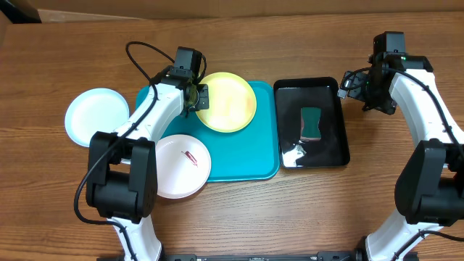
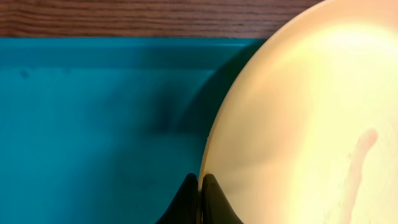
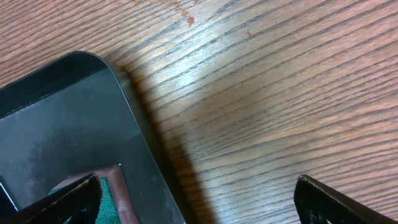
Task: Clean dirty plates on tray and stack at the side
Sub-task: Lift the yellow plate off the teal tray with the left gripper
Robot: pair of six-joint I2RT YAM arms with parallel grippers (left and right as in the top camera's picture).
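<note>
The yellow-green plate (image 1: 228,103) lies at the back of the turquoise tray (image 1: 250,156). My left gripper (image 1: 197,98) is shut on its left rim. In the left wrist view the fingertips (image 2: 186,193) pinch the plate (image 2: 298,106) edge over the tray (image 2: 93,118), and a faint reddish smudge (image 2: 360,155) marks the plate. A white plate (image 1: 181,165) with a red smudge overlaps the tray's front-left corner. The pale blue plate (image 1: 96,116) rests on the table to the left. My right gripper (image 1: 360,87) hangs open and holds nothing, beside the black tray's far-right corner.
A glossy black tray (image 1: 330,148) stands right of the turquoise one, with a green sponge (image 1: 312,123) in it. In the right wrist view my right gripper (image 3: 199,199) spans this black tray's (image 3: 56,118) edge, the sponge (image 3: 112,202) and bare wooden table (image 3: 261,93).
</note>
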